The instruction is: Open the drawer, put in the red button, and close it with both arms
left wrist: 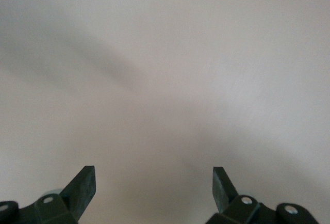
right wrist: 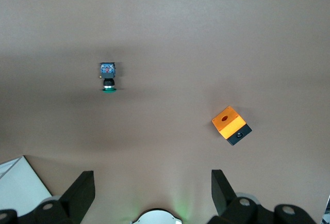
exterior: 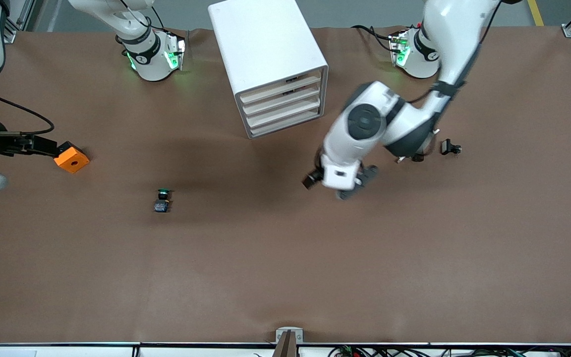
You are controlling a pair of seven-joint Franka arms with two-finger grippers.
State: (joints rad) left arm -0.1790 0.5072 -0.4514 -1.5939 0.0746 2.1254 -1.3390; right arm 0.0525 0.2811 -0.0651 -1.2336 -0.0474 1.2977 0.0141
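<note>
1. Front view: all four drawers (exterior: 285, 106) sit shut in the cabinet (exterior: 265, 54) at 12 o'clock.
2. Left gripper (left wrist: 154, 178) is spread wide and empty, over bare counter (exterior: 285, 272) at the cabinet's 5 o'clock.
3. Right gripper (right wrist: 152, 180) waits high, gaping.
4. No red cap shows; the red button may be the dark piece (exterior: 450, 148) at 3 o'clock.
5. It looks light, hard and tippy, so pinch its blocky base.

Worktop (exterior: 285, 277): brown covering, slightly wrinkled, filling the frame.
- White four-drawer cabinet (exterior: 265, 54), upper centre, all drawers shut.
- Orange cube with hole (exterior: 71, 159), left edge.
- Green-capped push button (exterior: 162, 200), lower left of centre, lying on its side.
- Small black part (exterior: 449, 147), right of centre.
- Two arm bases, top edge.
</note>
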